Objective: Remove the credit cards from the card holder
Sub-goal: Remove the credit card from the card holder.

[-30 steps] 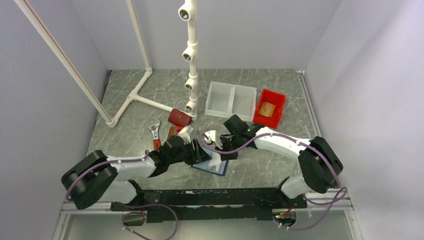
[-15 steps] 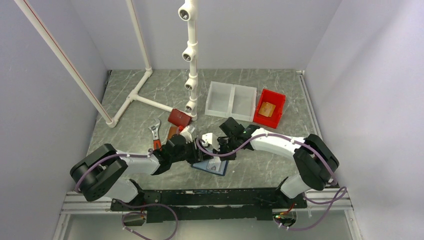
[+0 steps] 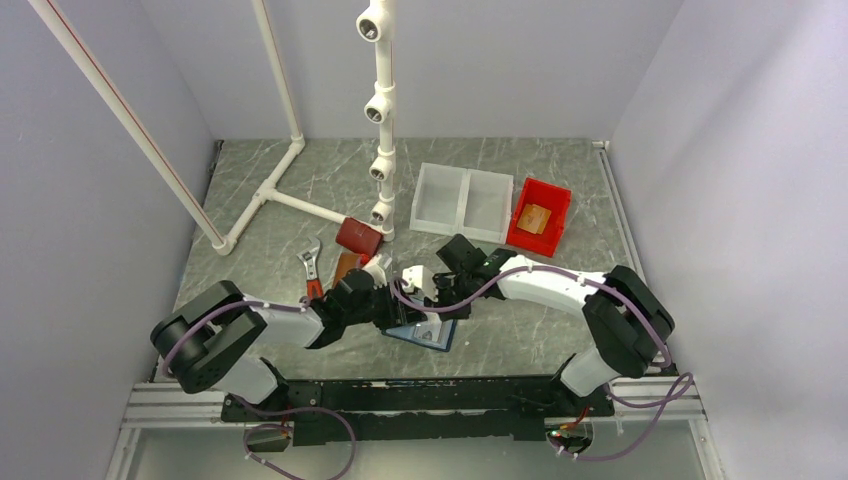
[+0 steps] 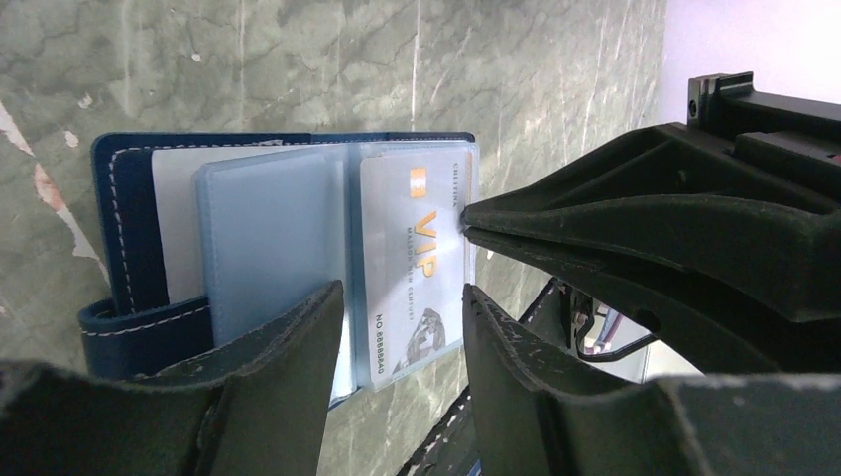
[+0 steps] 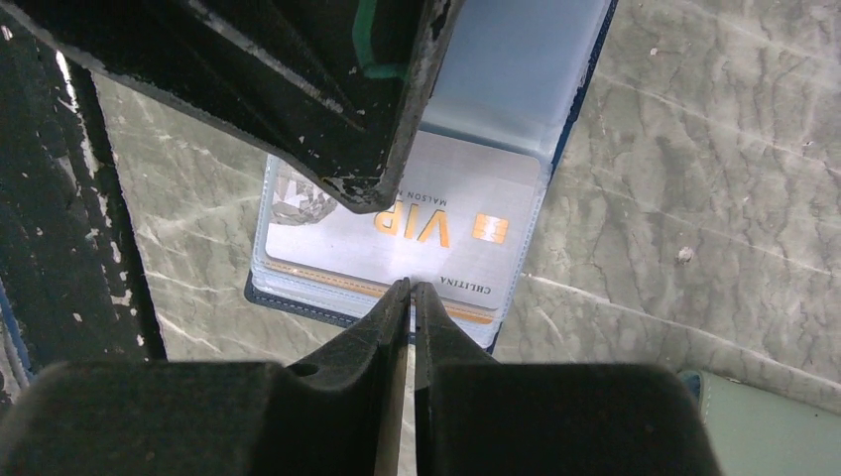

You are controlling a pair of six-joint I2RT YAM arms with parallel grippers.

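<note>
The navy blue folding card holder (image 4: 121,238) was laid open on the grey-green marbled table (image 3: 500,345), near the front edge and between the two arms. A tall white plastic pipe frame (image 3: 383,120) was stood at the back of the table. Two clear plastic bins (image 3: 466,200) were set side by side to the right of it. A red plastic bin (image 3: 560,200) was placed just beside them, and a flat orange-tan thing (image 3: 536,218) was seen inside it. A dark red leather wallet (image 3: 358,235) was laid at the foot of the pipe frame, with a small wrench with a red handle (image 3: 311,268) near it. A corner of a flat grey-green wallet (image 5: 764,416) was seen beside the card holder.

The black left claw (image 4: 402,293) was held over the near end of the card holder with its fingers apart. The black right claw (image 5: 410,288) was pointed at it from the other side, with its fingers almost pressed together. Its tips were set against the long edge of a pale card with gold "VIP" letters (image 4: 417,258), which was tucked in a clear sleeve inside the card holder. Whether that edge was pinched could not be told.
</note>
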